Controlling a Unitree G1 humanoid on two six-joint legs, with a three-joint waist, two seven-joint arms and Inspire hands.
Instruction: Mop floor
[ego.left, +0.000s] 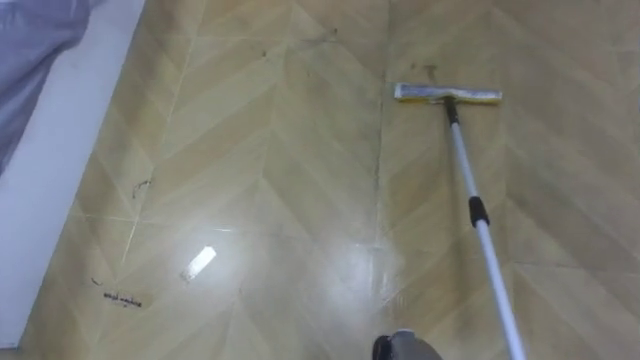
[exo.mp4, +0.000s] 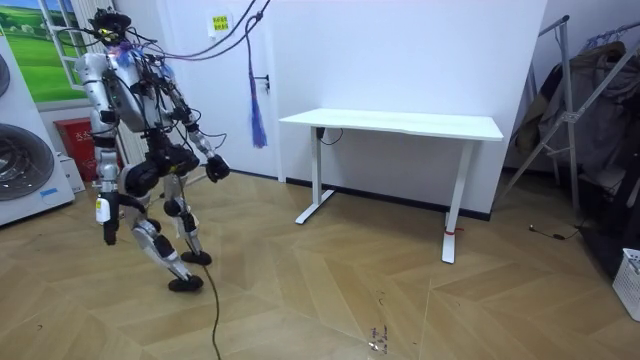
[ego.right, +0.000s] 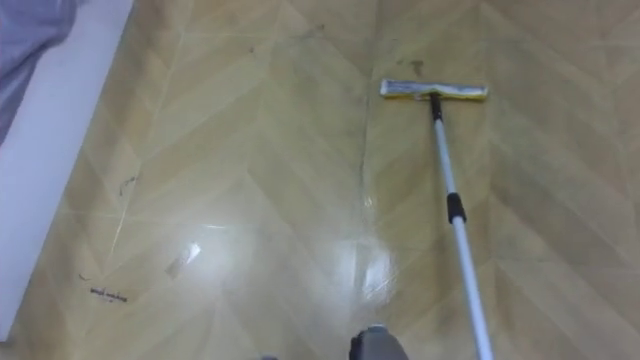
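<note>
Far left in the eye views: a fold of grey-lilac cloth (ego.left: 35, 60) above a smooth white slanting strip (ego.left: 60, 190). Next to it, a pale herringbone wood floor (ego.left: 280, 150), glossy, patched with glare, marked by a few dark scuffs (ego.left: 120, 297) near the strip. Further right, a yellow-headed flat mop (ego.left: 447, 95). Lies well ahead, head crosswise and flat on the boards. Carries a thin silver metal pole (ego.left: 480, 235), rigid and smooth, with a black collar partway down. Runs lengthwise from the head back toward the robot, slanting slightly rightward, and leaves the lower edge on the right arm's side. Probably nearer the right hand, then, though no grip on the pole visible.

In the room view, from its left: a white front-loading washing machine (exo.mp4: 25, 165) close behind the robot; the right hand (exo.mp4: 110, 235) low beside the thigh; the left hand (exo.mp4: 217, 170) forward at hip height; a white rectangular desk (exo.mp4: 400, 125) well apart. Cannot tell for either hand whether curled or straight.
</note>
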